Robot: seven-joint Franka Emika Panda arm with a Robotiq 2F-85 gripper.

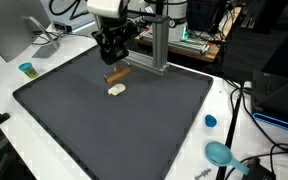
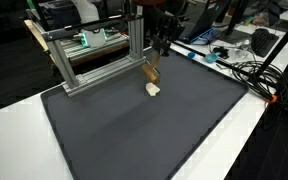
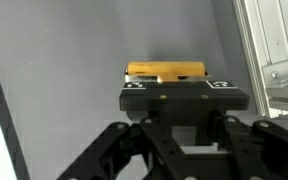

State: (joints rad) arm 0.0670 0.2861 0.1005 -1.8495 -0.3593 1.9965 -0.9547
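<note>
Where the aluminium frame (image 1: pixel 152 45) stands at the back edge of the dark mat (image 1: pixel 134 130), the gripper (image 1: pixel 115 62) hangs just in front of it, pointing down at the mat. Its jaws are drawn in and pinch a brown wooden block (image 1: pixel 118 74). In both exterior views the block sits tilted right under the fingertips, just in front of the frame's base rail. In the wrist view the block (image 3: pixel 166 72) shows as a yellowish bar lying crosswise just past the black gripper body, with the frame's upright off to one side. The block's lower end hangs well clear of the mat.

A little farther out from the frame than the block lies a small cream-coloured piece (image 1: pixel 116 90), flat on the mat. It is near the block, and the gripper does not touch it. In an exterior view it lies just below the block's lower end (image 2: pixel 154 90).

Well apart from the frame, off the mat on the white table (image 1: pixel 4 95), a blue cap (image 1: pixel 210 121) sits beside the mat's edge. A teal round thing (image 1: pixel 220 153) lies farther from the frame again. On the frame's opposite side, also off the mat, stands a small green cup with a blue top (image 1: pixel 27 69).
</note>
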